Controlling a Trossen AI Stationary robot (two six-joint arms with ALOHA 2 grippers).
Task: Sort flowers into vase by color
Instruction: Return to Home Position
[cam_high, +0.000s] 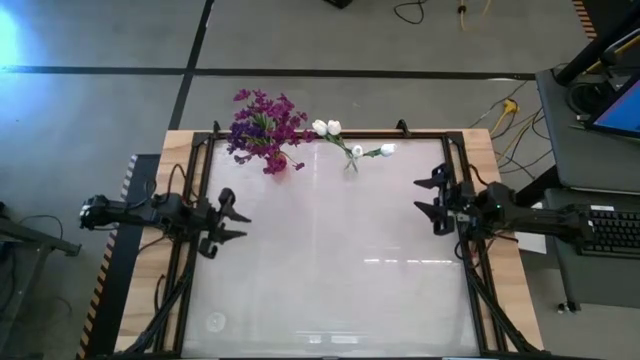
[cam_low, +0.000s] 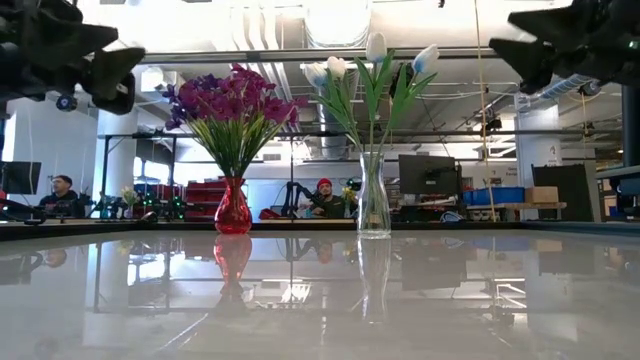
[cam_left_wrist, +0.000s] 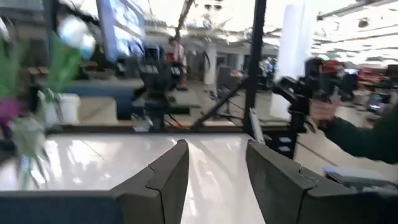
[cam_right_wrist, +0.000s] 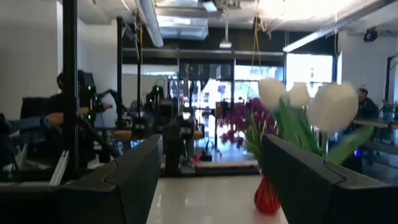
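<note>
- Now the left tool (cam_high: 238, 222) and the right tool (cam_high: 426, 196) both hang released and empty.
- We should draw them home level, clear of the white flowers (cam_high: 328, 128) and the transparent vase (cam_low: 374, 205).

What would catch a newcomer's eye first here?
Two bouquets stand at the far edge of the table: purple flowers in a red vase, and white flowers in a clear vase beside it. The left gripper and right gripper hover empty at either side, fingers open.

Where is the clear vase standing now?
In the high view, the clear vase stands near the table's far edge, just right of the red vase.
</note>
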